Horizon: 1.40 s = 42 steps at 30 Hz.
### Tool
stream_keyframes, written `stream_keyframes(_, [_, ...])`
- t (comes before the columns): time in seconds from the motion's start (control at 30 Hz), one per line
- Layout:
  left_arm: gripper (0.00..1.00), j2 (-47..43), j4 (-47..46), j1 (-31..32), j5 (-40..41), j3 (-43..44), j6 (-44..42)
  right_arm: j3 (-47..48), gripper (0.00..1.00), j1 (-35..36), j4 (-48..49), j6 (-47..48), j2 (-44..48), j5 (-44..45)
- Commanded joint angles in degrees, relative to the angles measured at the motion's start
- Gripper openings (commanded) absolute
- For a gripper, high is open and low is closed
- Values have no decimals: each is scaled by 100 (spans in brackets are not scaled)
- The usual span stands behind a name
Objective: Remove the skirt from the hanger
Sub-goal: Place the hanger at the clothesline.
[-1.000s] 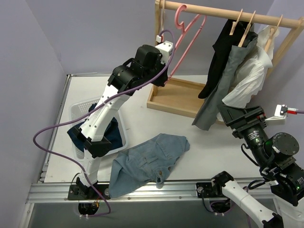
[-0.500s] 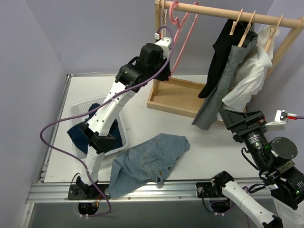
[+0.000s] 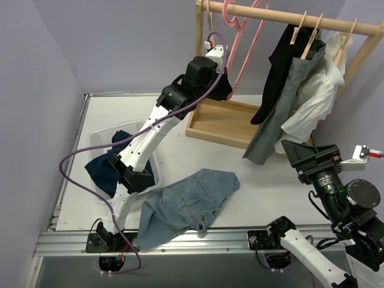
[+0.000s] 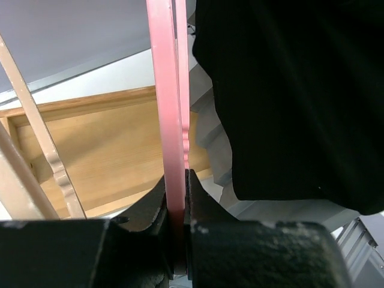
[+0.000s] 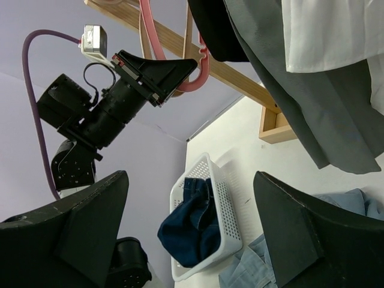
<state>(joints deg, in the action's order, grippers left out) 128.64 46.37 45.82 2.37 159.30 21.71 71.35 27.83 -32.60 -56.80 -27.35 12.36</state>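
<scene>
Hanging at the 2 o'clock side of the tabletop (image 3: 180, 144), the skirt (image 3: 273, 123) drapes from a wooden hanger (image 3: 310, 39) on the rail (image 3: 276, 13), wedged between a black garment (image 3: 279, 63) at its 9 o'clock and a blouse (image 3: 318, 90) at its 3 o'clock. It looks light, limp and slippery along its pleats, so tugging the hem would likely swing the hanger rather than free it. The waistband just under the hanger seems the better hold, though how it is fastened there is hidden. The left gripper (image 4: 177, 180) pinches a pink hanger (image 4: 163, 90). The right gripper (image 5: 189, 234), at the skirt's 6 o'clock, is spread wide and holds nothing.
</scene>
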Motion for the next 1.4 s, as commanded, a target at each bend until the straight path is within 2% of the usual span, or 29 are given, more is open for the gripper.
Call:
stream_keyframes(0.0, [2,179,-646,-82,-17,206,87,133,80,29,87,-60,2,153])
stream_keyframes(0.57, [2,803,-1218,-65,-641,452,500,168,80,29,-97,-42,90,328])
stream_keyframes(1.07, [2,839,-1236,40,-695,338,114,318,80,29,-256,-33,-33,337])
stream_keyframes(1.23, [14,654,-1218,120,-466,171,-193,248,80,29,-194,-60,2,284])
stream_keyframes(1.37, [17,610,-1051,190,-299,154,-378,274,80,29,-203,-60,-16,276])
